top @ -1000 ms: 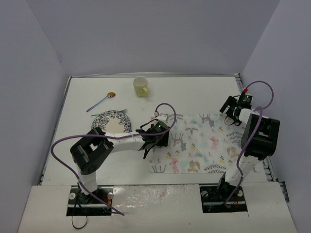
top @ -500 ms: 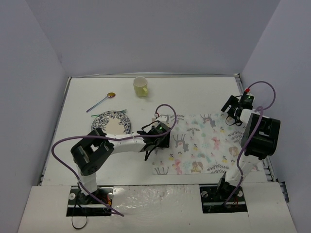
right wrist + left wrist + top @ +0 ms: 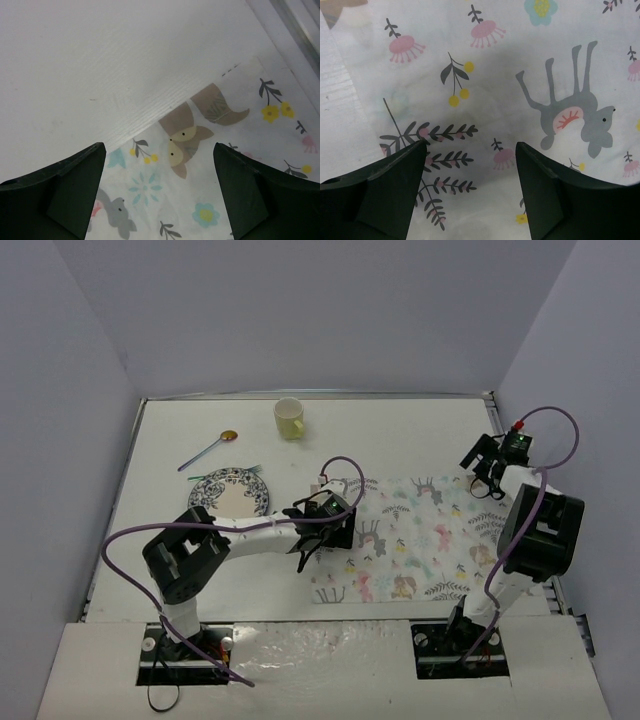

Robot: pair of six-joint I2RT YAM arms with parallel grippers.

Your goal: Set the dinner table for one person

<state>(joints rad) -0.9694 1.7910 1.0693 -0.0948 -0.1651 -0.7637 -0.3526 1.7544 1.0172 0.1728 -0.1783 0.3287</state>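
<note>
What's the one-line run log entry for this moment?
left fingers: open, empty, over placemat, left edge | right fingers: open, empty, over placemat, far right corner | plate, spoon, yellow cup: off placemat

Mat [image 3: 420, 540] on dinner table [image 3: 400, 435]; left gripper [image 3: 305, 552] seemingly over its edge.

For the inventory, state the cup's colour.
Pale yellow cup, clearest in the top external view.

The printed cloth mat [image 3: 420, 535] lies a little farther right and nearer the arm bases than a second ago. The right gripper [image 3: 482, 480] has swung rightward beside the mat's far corner. The left gripper [image 3: 470, 147] spreads its jaws wider above the cloth.
</note>
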